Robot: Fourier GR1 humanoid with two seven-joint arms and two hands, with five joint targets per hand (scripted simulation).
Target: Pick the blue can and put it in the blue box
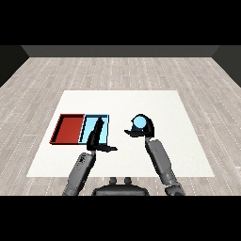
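We see the blue can (140, 123) from above, its light blue top showing as a round disc, held up in the right hand (145, 128) over the white table (179, 141). The black fingers of that hand curl round the can's far and right sides, and the thumb reaches out to the left just below the can, so we read the hand as clamped on the can. We cannot tell whether the can's base touches the table, since the hand hides the base. The grey right forearm (161, 161) runs from the wrist down toward the view's lower right. The can sits to the right of the light blue tray (104, 120), apart from it, with a strip of bare table between them. The light blue tray lies on the left half of the table, and the red tray (68, 128) lies touching its left side, the two edge to edge. The left hand (96, 136) lies over the near part of the light blue tray, its fingers straight and pointing away from the robot across the tray, its thumb stuck out to the right over the table. We see nothing held in it. The left forearm (81, 170) comes up from the lower left. Around the table lies a grey plank floor (122, 70).
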